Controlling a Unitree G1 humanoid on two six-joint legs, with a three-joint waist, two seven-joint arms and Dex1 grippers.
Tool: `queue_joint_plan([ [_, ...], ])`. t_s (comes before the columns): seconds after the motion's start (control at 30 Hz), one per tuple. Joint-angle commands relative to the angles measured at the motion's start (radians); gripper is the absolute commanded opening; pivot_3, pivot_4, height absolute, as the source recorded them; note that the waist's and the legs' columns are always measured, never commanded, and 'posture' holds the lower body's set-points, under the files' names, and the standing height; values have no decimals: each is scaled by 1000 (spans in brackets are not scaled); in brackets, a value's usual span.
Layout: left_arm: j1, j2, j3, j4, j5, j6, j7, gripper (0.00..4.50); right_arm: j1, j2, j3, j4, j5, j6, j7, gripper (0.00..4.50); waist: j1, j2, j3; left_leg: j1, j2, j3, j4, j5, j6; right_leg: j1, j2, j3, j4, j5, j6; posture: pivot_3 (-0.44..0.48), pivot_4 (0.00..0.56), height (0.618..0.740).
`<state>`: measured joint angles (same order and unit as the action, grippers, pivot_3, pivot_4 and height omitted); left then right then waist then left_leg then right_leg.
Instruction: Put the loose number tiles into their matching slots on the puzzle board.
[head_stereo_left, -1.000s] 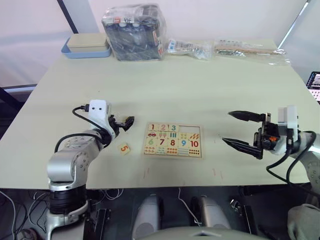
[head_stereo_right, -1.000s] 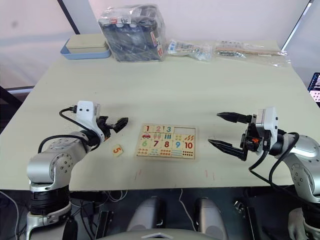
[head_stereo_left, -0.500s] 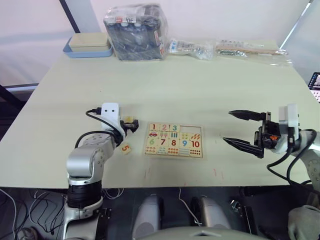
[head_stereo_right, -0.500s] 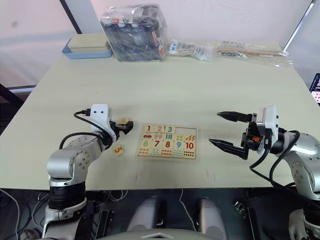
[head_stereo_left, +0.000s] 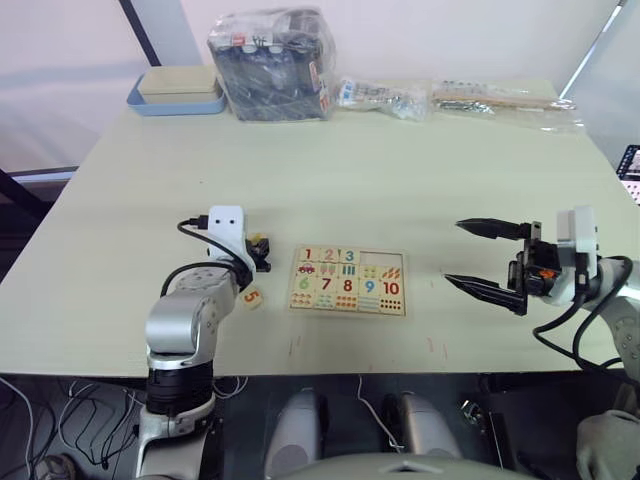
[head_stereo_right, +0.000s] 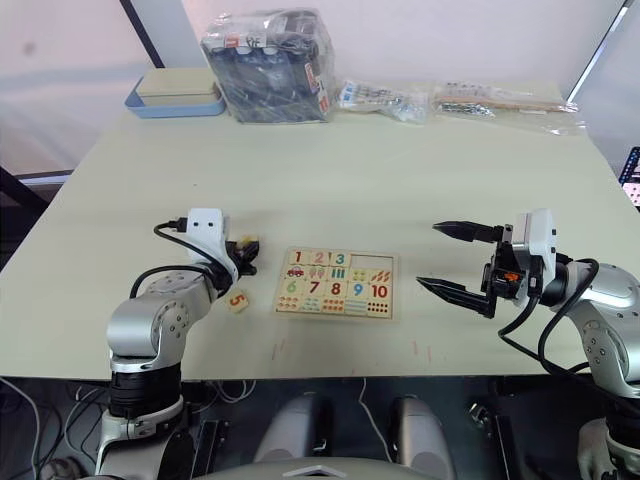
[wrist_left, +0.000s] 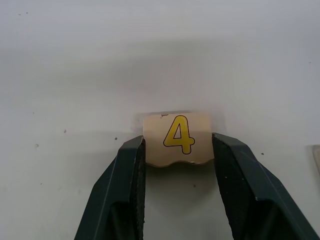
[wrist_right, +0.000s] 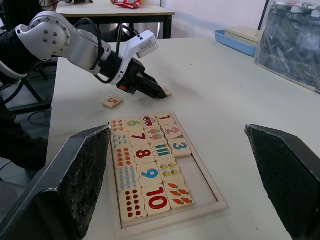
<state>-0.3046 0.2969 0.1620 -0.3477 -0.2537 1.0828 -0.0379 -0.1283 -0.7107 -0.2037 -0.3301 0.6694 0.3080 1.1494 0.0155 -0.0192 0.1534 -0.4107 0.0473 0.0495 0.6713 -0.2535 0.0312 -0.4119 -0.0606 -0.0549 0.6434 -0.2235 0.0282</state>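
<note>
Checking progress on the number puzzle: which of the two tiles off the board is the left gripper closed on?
The yellow 4 tile, pinched in the left gripper; the 5 tile lies free on the table.

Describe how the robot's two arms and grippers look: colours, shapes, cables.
Both arms are silver-grey metal with rounded joint housings. Each wrist carries a white, boxy camera module, and black cables loop loosely from it back along the forearm. The left gripper has two dark, tapered fingers. The right gripper has two long, black, pointed fingers on a black mount with a small orange-red part.
</note>
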Motion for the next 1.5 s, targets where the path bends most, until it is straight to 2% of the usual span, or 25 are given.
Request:
queue_joint_plan([
  [0.03, 25, 2, 16, -80, 13, 27, 14, 1461, -5, -15, -10, -13, 10, -4, 8, 4500, 0, 0, 0, 0, 0, 0, 0, 0, 0, 0, 0, 0, 0, 0, 0, 0, 150, 740],
  [0.3, 183, 6, 121, -385, -24, 136, 1, 1461, 4, -36, -7, -18, 27, 12, 47, 4500, -1, 0, 0, 0, 1, 0, 0, 0, 0, 0, 0, 0, 0, 0, 0, 0, 150, 740],
  [0.43, 315, -25, 171, -530, -44, 175, -15, 1461, -6, -42, 6, -13, 34, 27, 67, 4500, 0, 0, 0, 0, 0, -1, 0, 0, 0, 0, 0, 1, 0, 0, 0, 0, 150, 740],
  [0.77, 554, -71, 192, -631, -30, 152, -21, 1461, 15, -55, -6, -35, 35, 13, 92, 4500, 0, -1, 0, 1, 0, -1, 1, 0, 0, 1, 0, 3, 0, -3, -4, 0, 150, 740],
  [1.27, 667, -117, 101, -695, -21, 148, 8, 1461, 26, -70, -5, -45, 53, 29, 102, 4500, 0, 0, 0, 2, -1, 0, 1, 0, 0, 1, 0, 3, 0, -3, -4, 0, 150, 740],
  [1.33, 673, -126, 104, -699, -29, 135, 5, 2496, 25, -71, -3, -41, 52, 28, 106, 4500, 0, 0, 0, 2, -1, 0, 1, 0, 0, 1, 0, 4, 0, -3, -4, 0, 150, 740],
  [1.47, 690, -117, 144, -700, -70, 77, -14, 4286, 22, -67, 5, -38, 50, 24, 110, 4500, 0, 0, 0, 2, -1, -1, 0, 0, 0, 1, 1, 3, 0, -3, -4, 0, 150, 740],
  [1.5, 698, -112, 161, -700, -92, 63, -27, 4438, 21, -65, 7, -39, 50, 24, 111, 4500, 0, 0, 0, 2, 0, -1, 1, 0, 0, 1, 1, 3, 0, -3, -4, 0, 150, 740],
])
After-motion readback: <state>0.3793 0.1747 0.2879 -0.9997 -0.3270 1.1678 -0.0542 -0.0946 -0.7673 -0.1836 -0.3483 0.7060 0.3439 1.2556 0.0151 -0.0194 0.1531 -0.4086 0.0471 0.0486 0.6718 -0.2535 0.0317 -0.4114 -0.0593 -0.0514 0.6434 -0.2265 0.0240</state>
